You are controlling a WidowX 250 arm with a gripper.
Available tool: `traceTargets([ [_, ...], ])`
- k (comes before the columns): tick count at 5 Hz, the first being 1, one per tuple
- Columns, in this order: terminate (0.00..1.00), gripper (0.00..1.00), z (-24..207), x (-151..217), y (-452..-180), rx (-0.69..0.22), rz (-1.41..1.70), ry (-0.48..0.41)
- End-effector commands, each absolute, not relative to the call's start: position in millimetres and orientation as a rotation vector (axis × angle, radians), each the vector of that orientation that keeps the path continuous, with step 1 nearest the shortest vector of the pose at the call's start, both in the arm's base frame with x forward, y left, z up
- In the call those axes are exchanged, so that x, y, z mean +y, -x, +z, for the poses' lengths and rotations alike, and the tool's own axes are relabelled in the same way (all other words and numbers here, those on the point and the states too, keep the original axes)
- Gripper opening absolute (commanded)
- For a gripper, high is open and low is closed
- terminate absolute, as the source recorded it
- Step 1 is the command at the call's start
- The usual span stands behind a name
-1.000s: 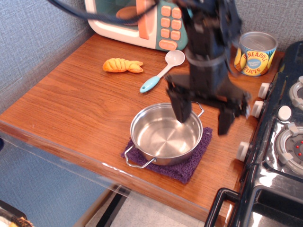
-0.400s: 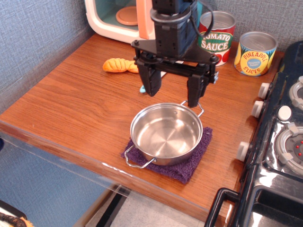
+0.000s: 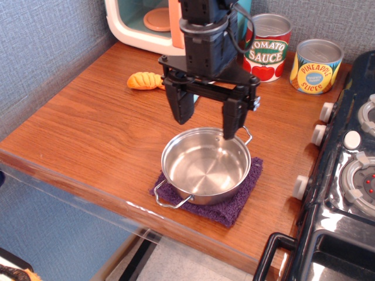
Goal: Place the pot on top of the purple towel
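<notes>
Stainless-steel pot [image 3: 205,165] already seated on the purple towel [image 3: 229,204], roughly centred, cloth showing past the rim on the near-left corner, the near side and the right; one wire loop handle pointing near-left, the other far-right. Placement apparently done, retreat the only step left. End effector [image 3: 206,114] spread wide and empty, hanging over the far rim of the pot, left finger outside the rim, right finger tip close to the far-right handle; contact there hard to tell. Best lifted straight up before any sideways travel, so neither finger hooks the wire handle or nudges the rim and drags the pot off the cloth. No closing of the fingers near the handle. Wooden bench [image 3: 99,129] around the towel, warm brown, with its front edge close to the towel's near corner, so little margin for a shove that way. Farther back: an orange toy pastry [image 3: 145,80], a tomato sauce can [image 3: 268,45], a pineapple slices can [image 3: 316,65] and a toy microwave [image 3: 146,23] against the grey textured wall. Black toy stove [image 3: 345,175] with white knobs along the right side.
</notes>
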State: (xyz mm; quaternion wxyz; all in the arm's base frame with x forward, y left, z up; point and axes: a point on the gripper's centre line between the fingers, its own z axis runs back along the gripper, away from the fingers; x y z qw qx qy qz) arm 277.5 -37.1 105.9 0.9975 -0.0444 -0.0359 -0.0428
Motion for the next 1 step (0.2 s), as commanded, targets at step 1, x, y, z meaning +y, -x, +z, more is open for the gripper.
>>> traceTargets([
  [1,1.0,1.0,119.3,-33.1,-283.4,-0.112,-0.09,0.092],
])
